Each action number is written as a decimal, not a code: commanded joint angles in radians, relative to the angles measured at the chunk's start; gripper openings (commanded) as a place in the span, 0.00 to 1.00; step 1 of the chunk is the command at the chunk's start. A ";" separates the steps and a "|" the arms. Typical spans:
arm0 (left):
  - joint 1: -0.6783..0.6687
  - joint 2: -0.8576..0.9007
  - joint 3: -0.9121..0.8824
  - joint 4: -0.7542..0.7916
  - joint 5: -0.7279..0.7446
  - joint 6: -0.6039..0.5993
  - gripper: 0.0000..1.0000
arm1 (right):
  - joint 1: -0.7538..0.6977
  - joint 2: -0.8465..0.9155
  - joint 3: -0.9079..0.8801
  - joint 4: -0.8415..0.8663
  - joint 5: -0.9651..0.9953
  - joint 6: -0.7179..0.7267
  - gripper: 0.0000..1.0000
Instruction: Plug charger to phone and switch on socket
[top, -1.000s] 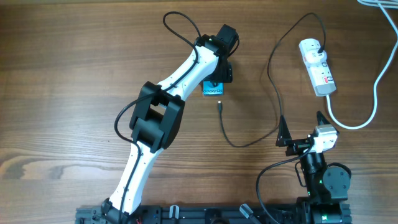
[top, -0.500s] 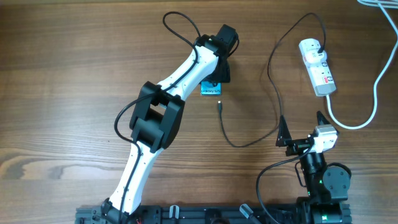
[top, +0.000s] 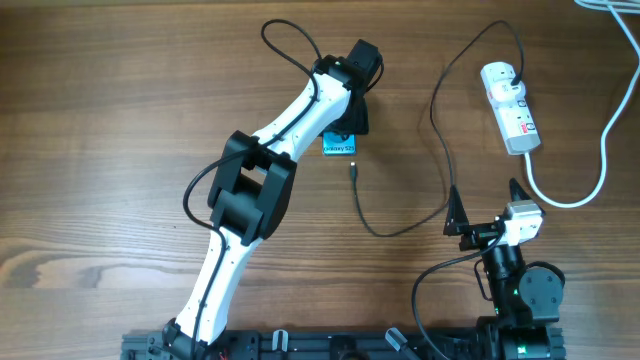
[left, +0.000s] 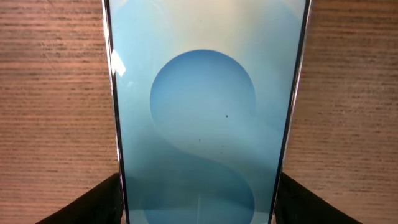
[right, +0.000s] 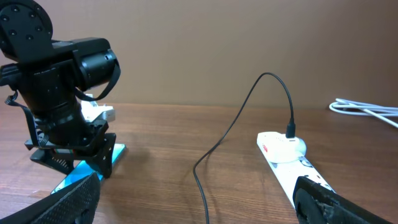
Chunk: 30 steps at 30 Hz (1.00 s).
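The phone (top: 339, 146) lies flat on the wooden table, cyan screen up, mostly hidden under my left gripper (top: 350, 118). In the left wrist view the phone (left: 202, 106) fills the frame and the left gripper (left: 200, 208) has a finger pressed against each long edge. The charger cable (top: 434, 110) runs from its white plug (top: 497, 73) in the socket (top: 512, 115) to the connector tip (top: 353, 170), which lies just below the phone, apart from it. My right gripper (top: 487, 208) is open and empty, raised above the table's right side. The right wrist view shows the cable (right: 205, 180) between the fingers, the socket (right: 292, 168) to the right and the phone (right: 74, 177) to the left.
The socket's thick white cord (top: 600, 150) curves along the right edge of the table and also shows in the right wrist view (right: 367, 112). The left arm's own black cable (top: 290, 45) loops behind its wrist.
The phone and left gripper shifted slightly to the left between the earliest frame and half a second ago, then stayed still. The right arm has not moved.
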 joint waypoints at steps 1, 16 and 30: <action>0.005 -0.072 0.000 -0.019 0.029 -0.014 0.70 | 0.005 -0.005 -0.001 0.002 0.009 0.013 1.00; 0.207 -0.182 0.000 -0.015 0.756 -0.013 0.70 | 0.005 -0.005 -0.001 0.003 0.009 0.013 1.00; 0.275 -0.182 0.000 0.035 1.038 -0.079 0.70 | 0.005 0.560 0.691 0.045 -0.312 0.198 1.00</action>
